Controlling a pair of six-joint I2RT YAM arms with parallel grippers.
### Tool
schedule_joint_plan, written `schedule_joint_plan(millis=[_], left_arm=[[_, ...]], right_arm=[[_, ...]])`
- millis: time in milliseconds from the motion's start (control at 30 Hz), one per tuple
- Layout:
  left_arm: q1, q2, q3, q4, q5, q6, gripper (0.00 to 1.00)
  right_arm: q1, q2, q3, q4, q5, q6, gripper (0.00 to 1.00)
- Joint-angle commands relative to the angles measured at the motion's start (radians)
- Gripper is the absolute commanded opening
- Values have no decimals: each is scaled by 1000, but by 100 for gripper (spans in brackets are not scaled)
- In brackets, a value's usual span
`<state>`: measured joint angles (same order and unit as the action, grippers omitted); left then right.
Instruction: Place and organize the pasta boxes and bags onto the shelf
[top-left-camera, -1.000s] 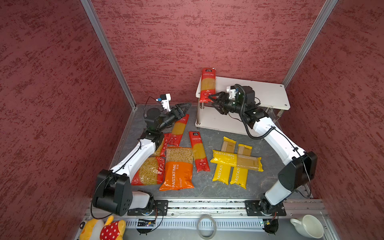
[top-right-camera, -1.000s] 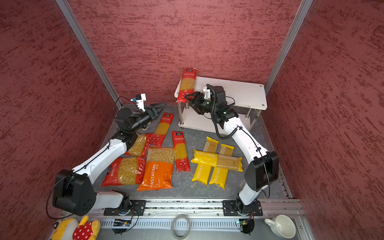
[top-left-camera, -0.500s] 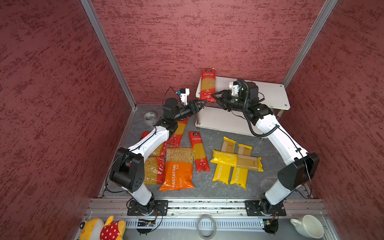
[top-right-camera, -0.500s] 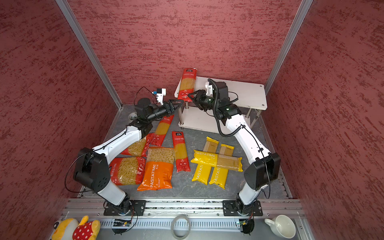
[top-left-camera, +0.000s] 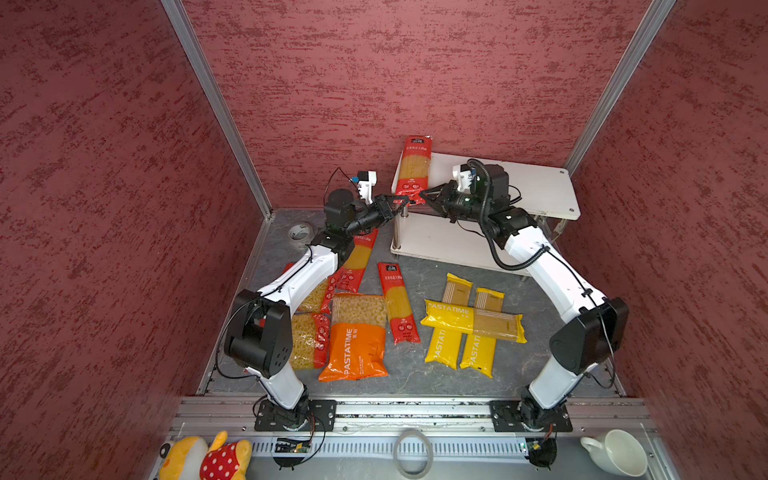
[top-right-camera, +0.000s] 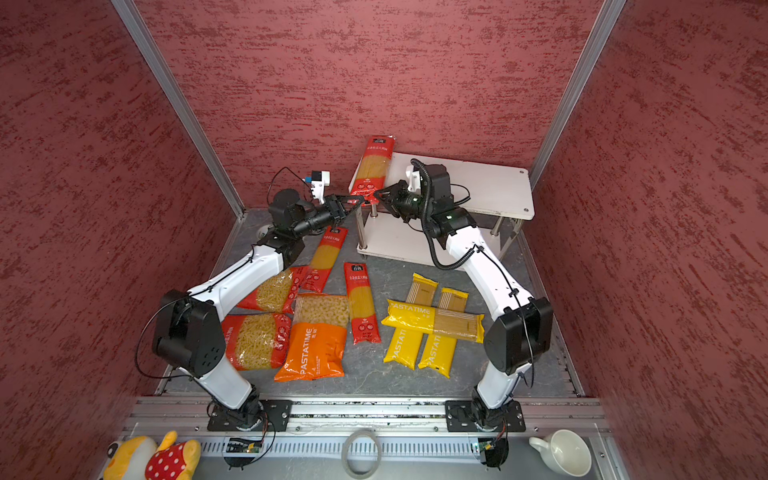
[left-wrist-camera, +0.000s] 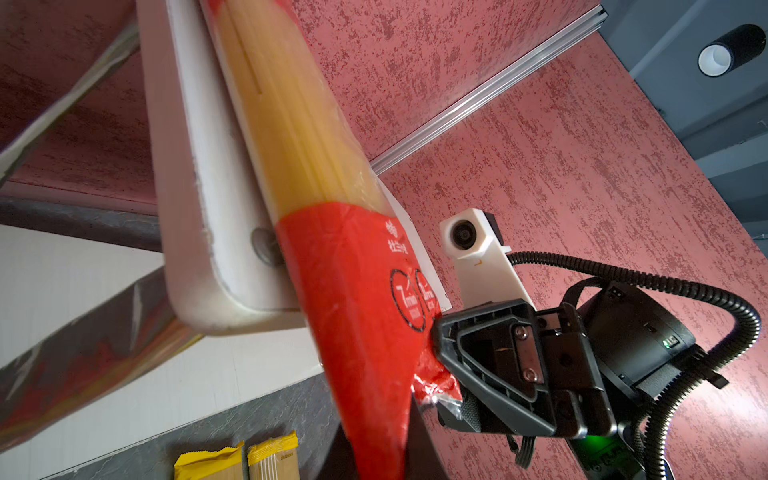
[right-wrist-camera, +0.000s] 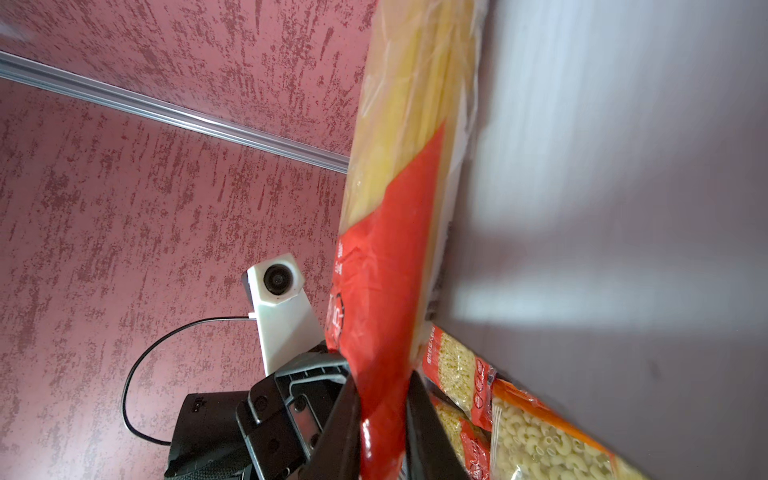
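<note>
Wrist views plainly show left hand (left-wrist-camera: 380, 444), right hand (right-wrist-camera: 384, 428) pinching red spaghetti pack (left-wrist-camera: 353, 291).

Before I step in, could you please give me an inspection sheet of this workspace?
Surface: grey table, partly covered by packs.
Job's things: red spaghetti pack lies on the top tier of the shelf, lower end overhanging; eight others, including the orange pack, lie on the table.
Clutter: tape roll, plush toy, white cup.
Grippers: left gripper and right gripper both shut on the red spaghetti pack's lower end.
Cables: corrugated cable loops above the shelf.
Surroundings: red textured walls.
</note>
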<state>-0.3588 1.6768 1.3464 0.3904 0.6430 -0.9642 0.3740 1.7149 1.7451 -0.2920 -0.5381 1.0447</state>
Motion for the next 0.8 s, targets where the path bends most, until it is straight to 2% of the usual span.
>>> schedule_joint_plan(millis=[0, 533, 633, 767], left_arm=[[11, -28, -9, 29, -5, 12, 14], [41, -8, 18, 42, 7, -10, 16], [38, -8, 14, 49, 15, -15, 25], [38, -42, -22, 59, 10, -16, 53]], right_arm=[[9, -2, -10, 64, -13, 24, 19], [12, 51, 29, 91, -13, 48, 16], [12, 37, 23, 81, -4, 33, 20], [10, 8, 15, 51, 10, -11, 40]])
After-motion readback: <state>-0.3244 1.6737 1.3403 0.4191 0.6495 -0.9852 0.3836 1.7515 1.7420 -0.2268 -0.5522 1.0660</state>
